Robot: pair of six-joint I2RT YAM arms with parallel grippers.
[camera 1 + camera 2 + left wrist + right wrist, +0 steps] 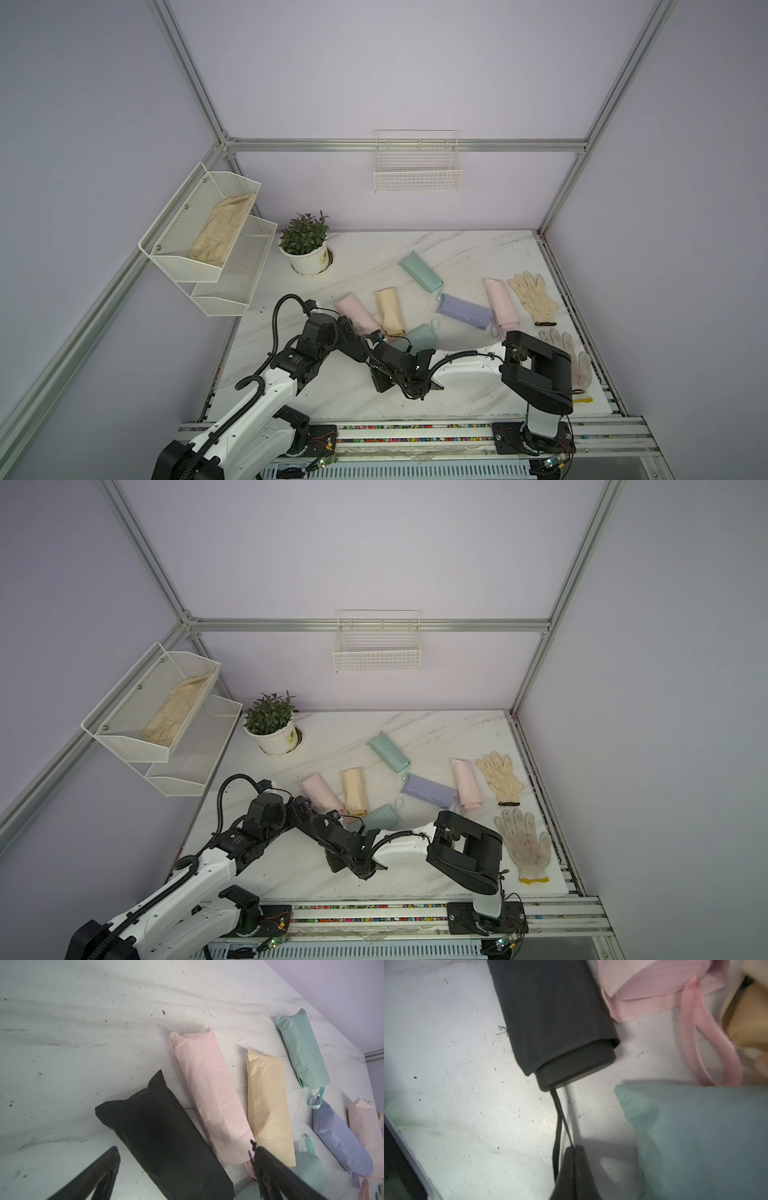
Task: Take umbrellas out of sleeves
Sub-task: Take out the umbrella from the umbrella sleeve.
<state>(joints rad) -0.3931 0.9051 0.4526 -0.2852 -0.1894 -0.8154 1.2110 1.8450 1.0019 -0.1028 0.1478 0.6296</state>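
Fabric of the black sleeve (158,1126) on the bench (62,1043) looks soft and slick; the right end effector (574,1148) clamps the stiff black umbrella's (577,1064) thin wrist loop (560,1118), the left end effector (184,1147) gapes above it

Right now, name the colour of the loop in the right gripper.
Black; the loop shows best in right wrist view.
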